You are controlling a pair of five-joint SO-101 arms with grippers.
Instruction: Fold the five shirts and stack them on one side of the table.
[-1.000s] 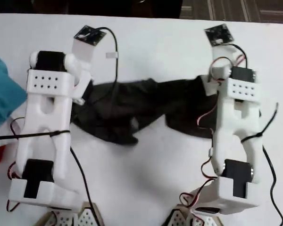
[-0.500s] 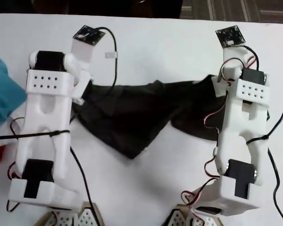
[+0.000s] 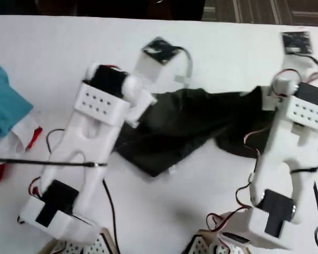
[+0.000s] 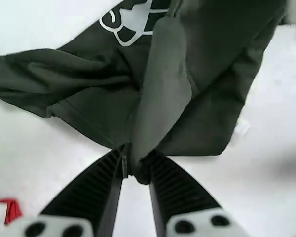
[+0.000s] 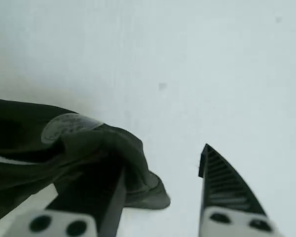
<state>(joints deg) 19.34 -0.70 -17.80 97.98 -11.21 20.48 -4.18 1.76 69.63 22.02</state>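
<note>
The black shirt (image 3: 185, 124) lies bunched across the middle of the table (image 3: 201, 47), strung between the two arms and reaching toward the right edge. The left claw (image 4: 135, 168) is clamped on a raised fold of it, the cloth drawn up in a ridge from the pinch. The right claw (image 5: 163, 163) stands apart: a rumpled end of the shirt sits on one jaw, while the other jaw is over bare table, clear of the cloth. A teal shirt (image 3: 5, 111) rests at the left edge on top of red-and-white cloth (image 3: 26, 135), which looks like the start of the stack.

The step in hand looks to be spreading the black shirt flat before any fold. The right claw would first need to close on that end. Then both arms could draw the cloth taut and lay it down smooth.
</note>
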